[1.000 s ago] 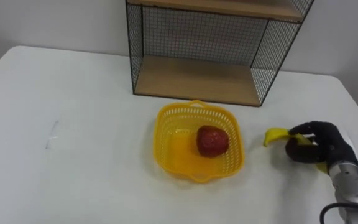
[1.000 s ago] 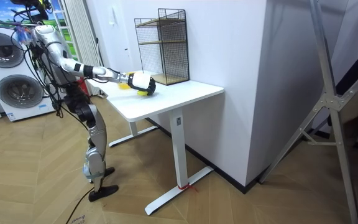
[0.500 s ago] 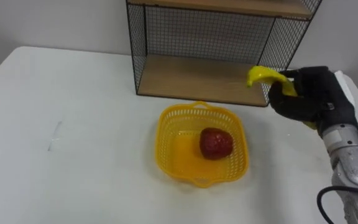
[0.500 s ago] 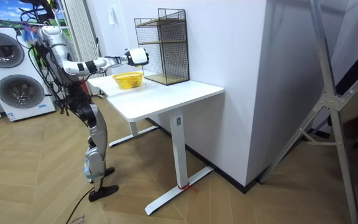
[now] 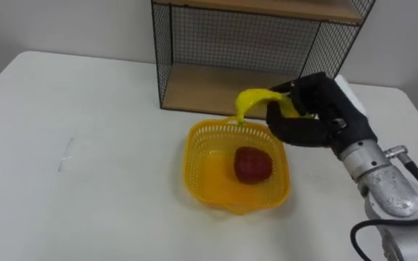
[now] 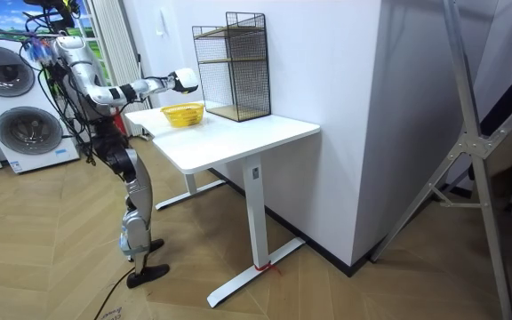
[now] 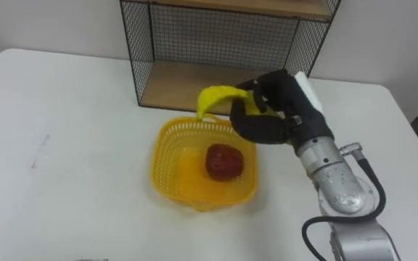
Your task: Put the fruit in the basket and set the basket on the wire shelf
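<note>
The robot's black-gloved right hand (image 5: pixel 314 116), reaching in from the lower right of the frame, has its fingers curled round a yellow banana (image 5: pixel 256 100) and holds it in the air at centre frame. The fruit's free end droops to the left, toward the far rim of a yellow basket (image 5: pixel 194 181); whether it touches that rim cannot be told. A red fruit (image 5: pixel 253 164) lies inside the basket, toward its right side. The basket sits on a white table (image 5: pixel 85 145), just in front of a black wire shelf (image 5: pixel 231 87) with wooden boards that stands at the top centre of the frame, against the wall.

In the room view, the robot stands upright on a wooden floor at the left of the frame, at the table's end, its right arm stretched out over the basket. Two washing machines (image 6: pixel 7 89) stand behind it at the far left.
</note>
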Available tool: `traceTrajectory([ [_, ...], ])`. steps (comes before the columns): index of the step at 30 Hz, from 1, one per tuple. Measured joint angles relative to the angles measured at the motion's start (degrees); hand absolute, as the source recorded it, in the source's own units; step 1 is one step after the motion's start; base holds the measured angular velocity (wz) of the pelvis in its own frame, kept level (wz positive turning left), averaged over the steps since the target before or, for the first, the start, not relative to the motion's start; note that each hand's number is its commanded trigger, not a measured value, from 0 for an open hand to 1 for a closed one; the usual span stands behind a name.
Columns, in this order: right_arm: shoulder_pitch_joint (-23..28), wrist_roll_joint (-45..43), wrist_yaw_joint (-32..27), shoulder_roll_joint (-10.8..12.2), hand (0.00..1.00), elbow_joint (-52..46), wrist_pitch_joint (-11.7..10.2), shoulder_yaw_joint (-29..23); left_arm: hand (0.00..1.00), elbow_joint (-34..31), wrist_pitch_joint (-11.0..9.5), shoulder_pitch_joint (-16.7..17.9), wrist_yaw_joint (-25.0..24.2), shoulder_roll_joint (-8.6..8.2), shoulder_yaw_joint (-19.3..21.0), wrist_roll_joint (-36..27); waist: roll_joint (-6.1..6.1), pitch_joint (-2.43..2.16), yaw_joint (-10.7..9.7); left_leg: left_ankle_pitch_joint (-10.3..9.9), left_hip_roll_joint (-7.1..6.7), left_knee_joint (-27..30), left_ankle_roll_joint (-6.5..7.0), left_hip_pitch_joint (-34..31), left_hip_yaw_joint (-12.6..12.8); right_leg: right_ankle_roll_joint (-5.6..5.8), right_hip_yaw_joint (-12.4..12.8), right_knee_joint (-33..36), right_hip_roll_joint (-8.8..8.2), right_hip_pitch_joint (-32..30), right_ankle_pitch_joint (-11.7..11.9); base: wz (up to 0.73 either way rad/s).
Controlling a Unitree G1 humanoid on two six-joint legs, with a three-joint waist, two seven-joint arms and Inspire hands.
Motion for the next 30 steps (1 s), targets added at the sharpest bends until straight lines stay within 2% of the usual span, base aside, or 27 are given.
traceTrajectory([
  [5,0.0,-0.1,4.3,0.0,1.0,-0.5,0.0,1.9,0.0,0.0,-0.5,-0.1,-1.2,0.1,-0.1,-0.6,0.06,0.17,0.9,0.0,-0.01,0.0,0.0,0.0,-0.2,-0.04,-0.1,0.0,0.09,0.1,0.0,0.0],
  [6,0.0,-0.1,5.3,0.0,0.92,-0.9,0.1,2.4,0.0,0.0,-0.5,-0.1,-1.2,0.24,-0.6,-0.7,0.04,0.18,0.9,0.0,-0.02,0.0,0.0,-0.2,-0.3,-0.06,-0.2,0.0,0.1,-0.1,0.0,0.0],
  [7,0.0,-0.1,6.2,0.0,0.45,-1.4,0.2,2.9,0.0,0.0,-0.5,-0.1,-1.2,0.48,-1.3,-0.7,-0.01,0.25,0.9,0.0,-0.03,0.0,0.0,-0.3,-0.3,-0.07,-0.2,0.0,0.11,-0.1,0.0,0.0],
  [8,0.0,-0.1,6.6,0.0,0.1,-1.7,0.2,3.2,0.0,0.0,-0.5,-0.1,-1.2,0.51,-1.3,-0.7,0.0,0.27,0.9,0.0,-0.03,0.0,0.0,-0.3,-0.3,-0.07,-0.2,0.0,0.12,-0.1,0.0,0.0],
  [9,0.0,-0.1,7.3,0.0,0.0,-2.1,0.2,3.9,0.0,0.0,-0.5,-0.2,-1.2,0.58,-1.7,-0.7,-0.01,0.28,1.0,0.0,-0.04,0.0,0.0,-0.3,-0.3,-0.07,-0.2,0.0,0.12,-0.1,0.0,0.0],
  [15,0.0,-1.9,10.0,-0.1,0.0,-2.3,0.6,5.1,0.0,0.0,-0.5,-1.0,-1.2,0.72,-2.9,-0.7,-0.42,0.56,1.1,0.0,-0.03,0.0,0.0,-0.5,-0.1,-0.06,-0.2,0.0,0.1,-0.3,0.1,0.0],
  [18,0.3,-4.2,10.8,-0.4,0.0,-2.0,0.7,6.3,0.0,0.0,-0.5,-1.4,-1.1,1.1,-4.4,-0.7,-0.47,0.56,1.0,0.0,-0.04,0.0,0.0,-0.6,-0.2,-0.06,-0.3,0.0,0.1,-0.4,0.1,0.0],
  [22,0.8,-6.9,11.8,-0.4,0.0,-2.0,2.1,6.7,0.0,0.0,-0.5,-1.8,-1.1,1.4,-5.1,-0.7,-0.56,0.54,1.0,0.0,-0.05,0.0,0.0,-0.7,-0.1,-0.06,-0.3,0.0,0.11,-0.4,0.1,0.0],
  [30,0.8,-8.6,13.3,-0.4,0.0,-2.0,2.7,6.7,0.0,0.0,-0.4,-1.8,-1.1,1.57,-5.7,-0.7,-0.86,0.4,1.0,0.0,-0.04,0.0,0.0,-0.7,-0.1,-0.06,-0.3,0.0,0.1,-0.4,0.1,0.0],
])
